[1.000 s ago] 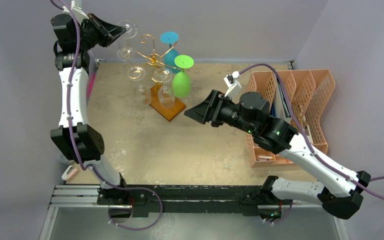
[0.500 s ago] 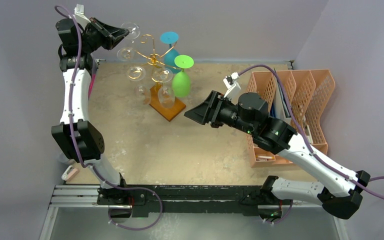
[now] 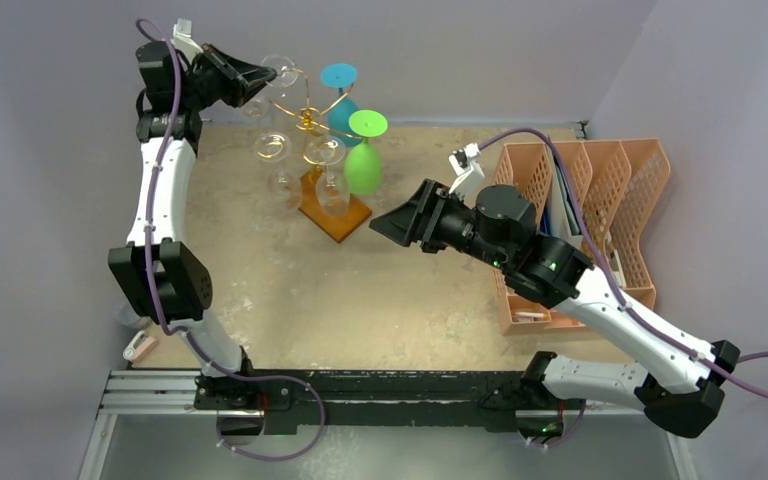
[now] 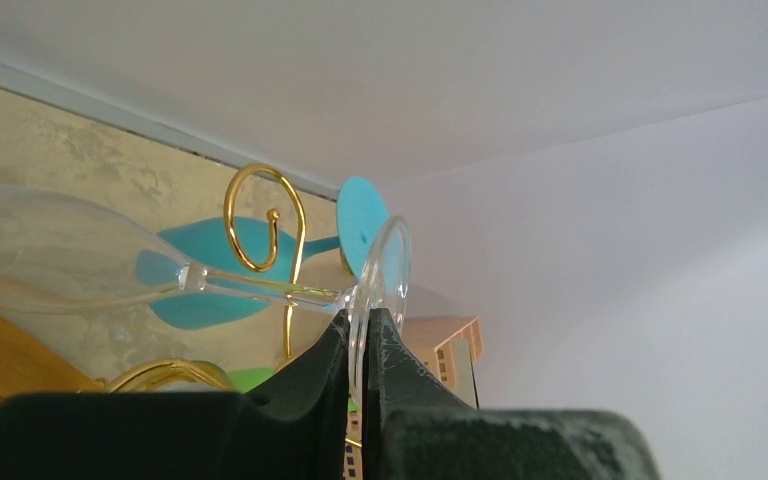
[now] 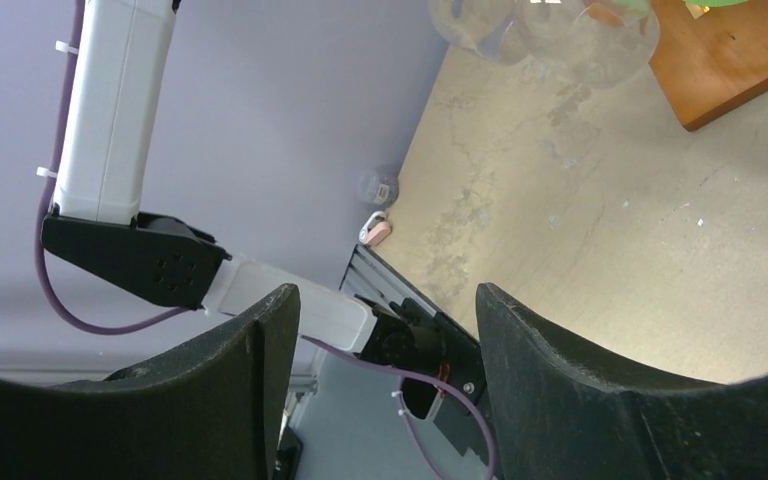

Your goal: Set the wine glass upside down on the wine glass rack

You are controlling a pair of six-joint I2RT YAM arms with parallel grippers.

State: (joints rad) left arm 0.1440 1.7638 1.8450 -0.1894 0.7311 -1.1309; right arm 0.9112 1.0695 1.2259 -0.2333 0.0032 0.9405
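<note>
Wine glass (image 4: 60, 255): you have it pinched by the rim of its round foot, edge-on, in your left jaws, which are shut right down on it. It hangs nearly upright, the stem running downward and the bowl beyond that.

— And you are holding it high, at the far-left side of the wine glass rack (image 3: 307, 120). From your left wrist the stem crosses in front of one gold curled arm. Whether glass and wire touch there, I cannot tell.

— Your rack already carries others hanging bowl-down: a teal glass (image 3: 339, 76) at the back, a green glass (image 3: 363, 168) to the right, three clear glasses (image 3: 332, 192) at the left and front.

— Now your right jaws. They stand spread wide with nothing between them, only worktop (image 3: 390, 300) and part of your left arm showing through the gap.

— You have them hovering above the worktop just right of the rack's wooden base (image 3: 348, 222), pointing toward it and not touching it. The orange mesh organizer (image 3: 620, 180) sits behind your right arm, along the right edge.
</note>
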